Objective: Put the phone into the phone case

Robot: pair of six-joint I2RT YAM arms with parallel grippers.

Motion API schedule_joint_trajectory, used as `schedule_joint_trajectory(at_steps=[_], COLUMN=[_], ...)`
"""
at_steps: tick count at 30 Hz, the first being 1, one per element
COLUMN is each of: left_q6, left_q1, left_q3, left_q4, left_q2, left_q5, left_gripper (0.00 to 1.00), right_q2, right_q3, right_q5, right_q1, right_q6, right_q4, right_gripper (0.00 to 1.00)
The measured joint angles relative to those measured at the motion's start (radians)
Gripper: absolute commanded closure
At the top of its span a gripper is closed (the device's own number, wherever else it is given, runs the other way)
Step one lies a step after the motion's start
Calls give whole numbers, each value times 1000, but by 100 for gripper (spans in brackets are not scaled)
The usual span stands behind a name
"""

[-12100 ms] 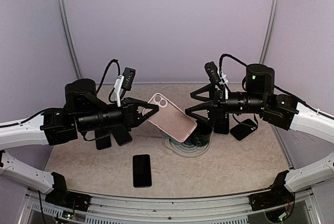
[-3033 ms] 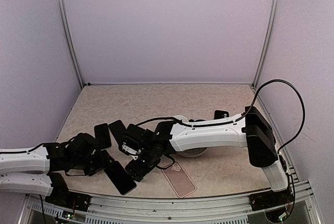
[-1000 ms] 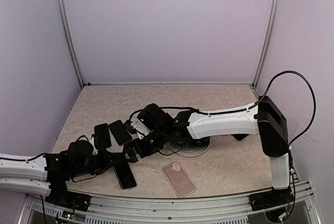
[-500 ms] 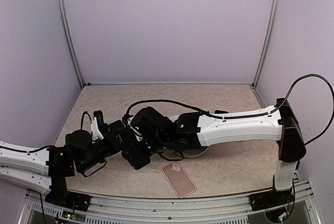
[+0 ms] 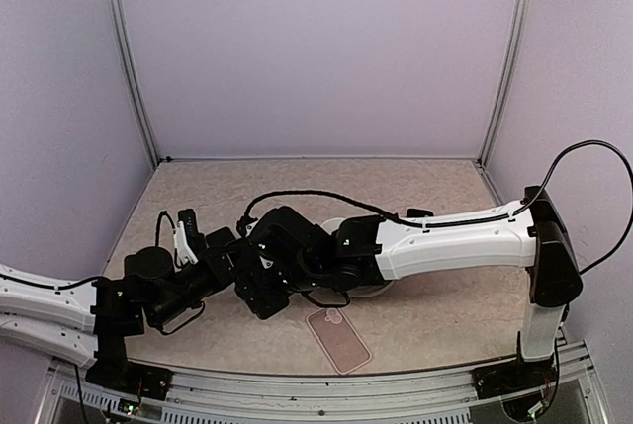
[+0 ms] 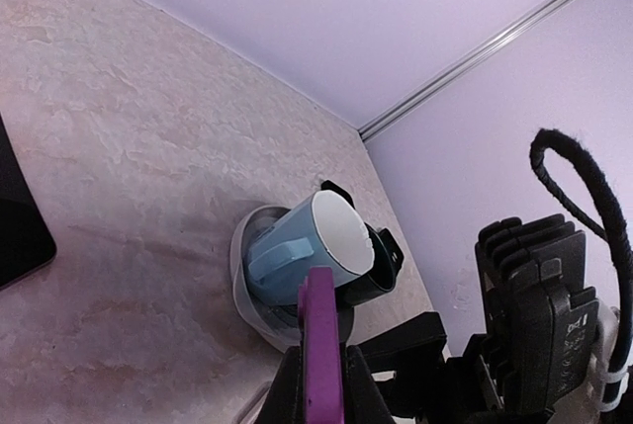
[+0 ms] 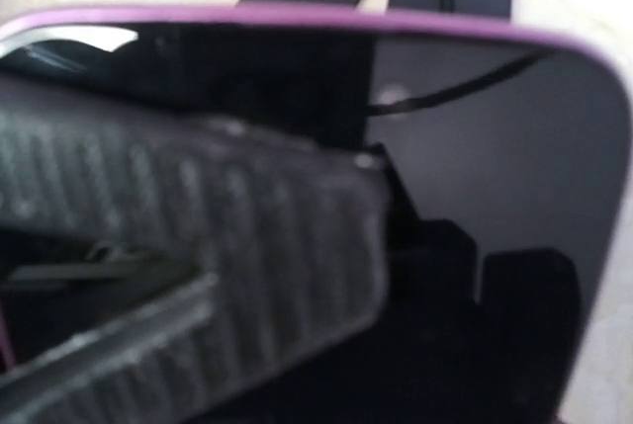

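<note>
The phone (image 6: 318,345), purple at the rim, stood edge-on between the left jaws, which were closed on its lower part, the thin side facing the left wrist camera. Seen from the right wrist, its dark screen filled the view, with one ribbed finger (image 7: 198,207) lying across the glass. Whether the right jaws were clamped on the phone or only set against it could not be told. From above, the left arm (image 5: 59,296) and right arm (image 5: 455,241) met left of centre in one dark knot that hid the phone.

The pink case (image 5: 339,338) lay flat on the surface (image 5: 435,187), open to view, nearer the front edge and to the right of where the jaws met. Its long axis ran on a diagonal from far left to near right, with the camera cut-out at the far-left end. The right jaws looked the nearer of the two, though neither was over the case.

The coming move likely turned on that offset. The phone would have to travel right and toward the front edge, tip from edge-on to flat, and swing its length onto the case's diagonal.

A blue mug (image 6: 297,246) lay tilted on a saucer (image 6: 237,256) beyond the jaws. A spare black phone (image 6: 18,226) rested at the left.
</note>
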State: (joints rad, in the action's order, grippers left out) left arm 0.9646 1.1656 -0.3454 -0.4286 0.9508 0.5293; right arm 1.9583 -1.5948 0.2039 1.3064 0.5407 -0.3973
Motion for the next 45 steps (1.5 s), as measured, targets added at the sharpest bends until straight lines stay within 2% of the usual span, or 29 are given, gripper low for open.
schedule_joint_trajectory(at_steps=[2,6,9,10,12,13,14,24,28,33,45], left_q6=[2,8,14,16,19,18,23,26,21,22,21], left_q1=[0,1,2,3,3,3,4,11,11,10,6], left_q3=[6,10,11,13,16,16,16,2,-15,-37,-55], left_q4=[-10,-21,-26,-30,-41,-43,-43,92,128,138,153], left_q2=[-4,-10,-9,-7,5,13,18,16,22,71,117], left_q5=[0,0,-6,-8,-16,-23,-27,31,46,45,32], left_gripper=[100,100,100,95,41,20,4,1,1,1,1], right_q2=[-2,-18,-29,-34,-44,-50,-59,-231,-261,-256,-214], right_q3=[5,33,51,63,84,100,117,487,581,584,571], right_q5=[-9,-21,-23,-23,-22,-23,-14,103,158,223,211], right_q1=[0,1,1,1,1,1,1,-5,8,61,101], right_q6=[5,17,16,15,17,16,16,38,53,87,230], right_q4=[11,50,66,76,90,98,95,64,63,60,53], right_gripper=[27,56,62,64,65,66,67,70,70,70,70])
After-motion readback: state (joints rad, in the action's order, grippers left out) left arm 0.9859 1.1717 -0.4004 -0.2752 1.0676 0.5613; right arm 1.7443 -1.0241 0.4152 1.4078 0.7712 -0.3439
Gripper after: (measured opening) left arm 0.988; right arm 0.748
